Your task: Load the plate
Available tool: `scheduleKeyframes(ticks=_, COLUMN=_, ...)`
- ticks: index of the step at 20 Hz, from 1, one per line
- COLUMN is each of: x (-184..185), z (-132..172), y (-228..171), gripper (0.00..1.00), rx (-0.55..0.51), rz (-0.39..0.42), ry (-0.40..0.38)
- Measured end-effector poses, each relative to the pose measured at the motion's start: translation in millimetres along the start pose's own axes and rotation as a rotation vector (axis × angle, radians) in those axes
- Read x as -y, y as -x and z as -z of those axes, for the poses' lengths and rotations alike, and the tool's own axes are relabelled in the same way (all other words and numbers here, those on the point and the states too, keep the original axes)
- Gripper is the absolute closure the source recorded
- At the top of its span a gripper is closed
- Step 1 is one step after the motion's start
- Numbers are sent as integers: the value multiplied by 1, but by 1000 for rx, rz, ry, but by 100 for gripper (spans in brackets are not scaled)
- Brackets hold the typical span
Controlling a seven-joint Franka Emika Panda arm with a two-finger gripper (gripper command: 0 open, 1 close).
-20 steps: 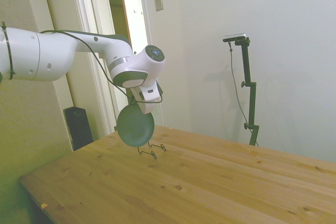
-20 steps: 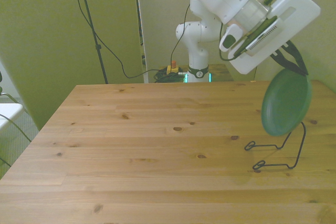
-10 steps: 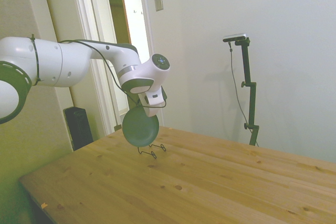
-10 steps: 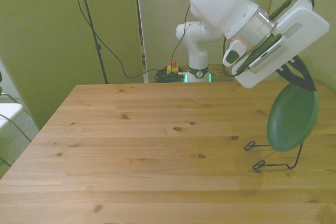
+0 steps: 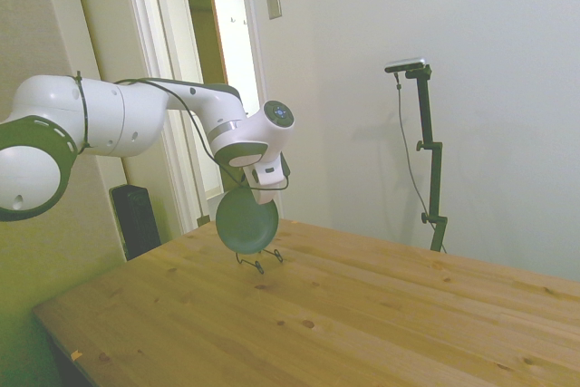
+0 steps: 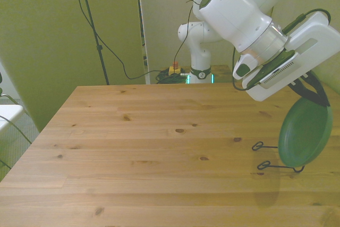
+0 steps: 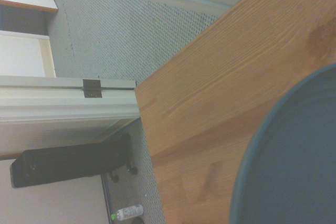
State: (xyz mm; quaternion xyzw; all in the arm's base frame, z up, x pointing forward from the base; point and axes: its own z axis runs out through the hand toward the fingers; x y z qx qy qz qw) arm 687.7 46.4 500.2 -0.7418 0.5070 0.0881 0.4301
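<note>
The plate (image 6: 305, 134), round and dull grey-green, hangs on edge, and my gripper (image 6: 314, 95) is shut on its top rim. Its lower edge is down among the wires of a thin black wire rack (image 6: 264, 165) on the table near the front view's right edge. Whether it rests on the rack I cannot tell. In the side view the plate (image 5: 246, 222) hangs under the gripper (image 5: 257, 189), just over the rack (image 5: 261, 262) at the table's far corner. The wrist view shows part of the plate (image 7: 294, 156) beside the table's corner.
The wooden table (image 6: 159, 147) stretches wide toward the front view's left. Its edge (image 7: 149, 129) lies close to the rack. Beyond it, on the floor, stand a black box (image 7: 68, 163) and a small bottle (image 7: 127, 212), near a white door frame (image 7: 68, 103).
The gripper has carried the plate down and toward the front view's right, from above the wire rack to low among its wires. The grip on the rim is unchanged.
</note>
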Motion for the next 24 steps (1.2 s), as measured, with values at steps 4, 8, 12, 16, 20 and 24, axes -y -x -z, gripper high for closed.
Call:
scheduleKeyframes(ticks=4, x=0, z=0, y=0, gripper=0, rx=0, rz=0, ry=0)
scheduleKeyframes(ticks=8, x=0, z=0, y=0, gripper=0, rx=0, rz=0, ry=0)
scheduleKeyframes(ticks=12, x=0, z=0, y=0, gripper=0, rx=0, rz=0, ry=0)
scheduleKeyframes(ticks=16, x=0, z=0, y=0, gripper=0, rx=0, rz=0, ry=0)
scheduleKeyframes(ticks=20, x=1, z=0, y=4, gripper=0, rx=1, rz=8, ry=1)
scheduleKeyframes(ticks=24, x=3, z=14, y=43, gripper=0, rx=-1, rz=98, ry=62)
